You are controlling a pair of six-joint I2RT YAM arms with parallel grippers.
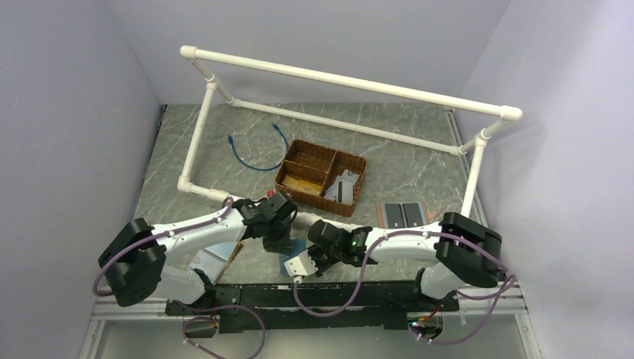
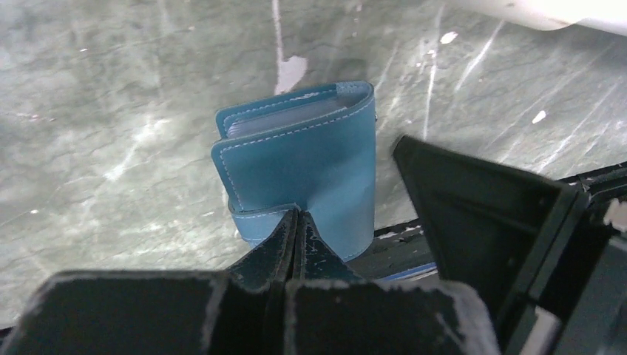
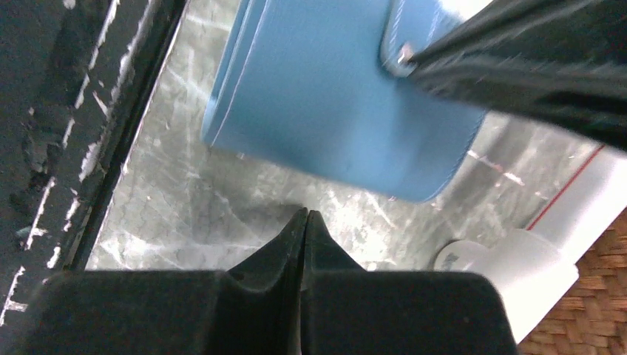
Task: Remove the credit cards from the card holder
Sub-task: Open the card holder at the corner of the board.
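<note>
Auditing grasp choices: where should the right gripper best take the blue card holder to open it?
Its front cover's free edge, from the side opposite the rounded spine: the card holder lies folded, leaves gaping there, while the left gripper pinches its strap tab.

Work surface: grey-green marbled tabletop [image 1: 404, 142], pale walls on three sides. White PVC pipe frame [image 1: 351, 81] stands across the far half, with its base pipes resting on the top. Blue cable [image 1: 254, 149] lies loosely curved inside the frame, left of the wicker basket [image 1: 310, 198]. Basket is brown and divided into compartments: tan items in the left ones, grey and white flat items in the right one; type cannot be told. Brown holder [image 1: 404, 215] lies open right of the basket, two grey cards on it side by side. Orange-tan holder [image 1: 217, 258] with a pale blue card lies near left, partly hidden. Black rail [image 1: 314, 295] runs along the near edge.
</note>
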